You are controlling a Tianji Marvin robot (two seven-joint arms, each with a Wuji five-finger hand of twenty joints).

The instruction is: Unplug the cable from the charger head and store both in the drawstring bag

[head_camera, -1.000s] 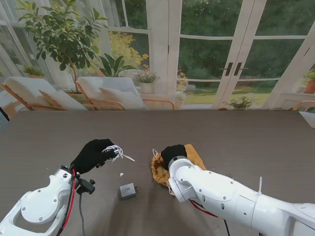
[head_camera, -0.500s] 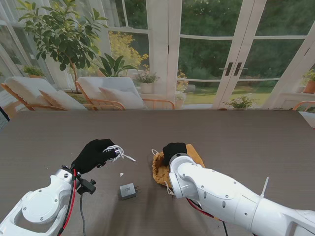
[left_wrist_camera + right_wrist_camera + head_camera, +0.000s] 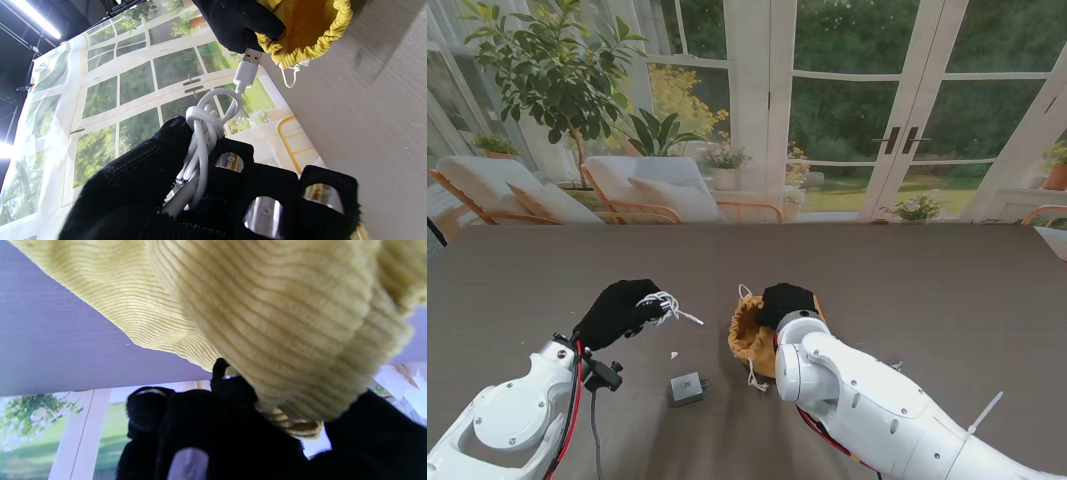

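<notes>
Currently the left hand fingers pinch the coiled cable, plug aimed at the bag, whose mouth the right hand grips open; charger lies on the bench.

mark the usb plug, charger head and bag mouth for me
USB plug [image 3: 251, 57], left wrist view: metal shell at the cable's free end.
Charger head [image 3: 686, 387], stand view: top face of the grey block.
Drawstring bag [image 3: 745, 336], stand view: gathered rim of its mouth.
</notes>
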